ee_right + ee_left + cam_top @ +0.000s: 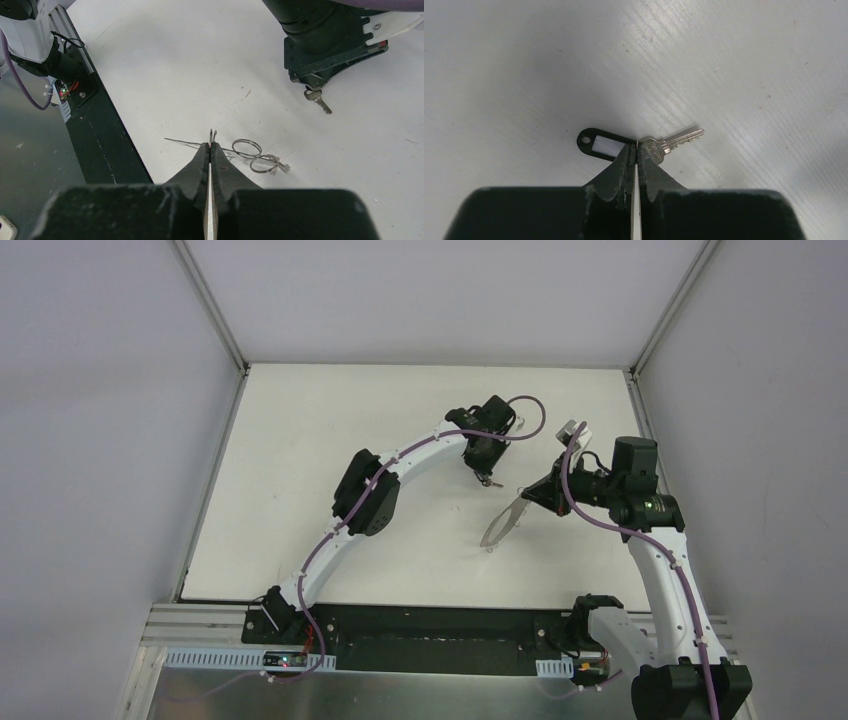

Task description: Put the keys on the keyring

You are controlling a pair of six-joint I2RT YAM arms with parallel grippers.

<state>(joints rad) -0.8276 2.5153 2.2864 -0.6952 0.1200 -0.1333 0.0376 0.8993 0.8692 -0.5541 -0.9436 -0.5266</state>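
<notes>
The keys are one silvery key (674,141) joined to a black oval tag (599,144) with a white label, low over the white table. My left gripper (637,147) is shut right at the join between tag and key. In the top view it (487,478) points down at mid-table. The right wrist view shows the key (317,101) sticking out under it. The keyring (503,520) is a large thin flat grey plate with a long opening, held tilted above the table. My right gripper (210,146) is shut on its rim (212,134), and small silvery rings (248,148) hang on the plate.
A black base strip (430,640) runs along the table's near edge, also in the right wrist view (100,145). Grey walls with metal corner posts (210,310) close in the white table (330,430). The left arm's elbow (365,490) hangs over the table's left-middle.
</notes>
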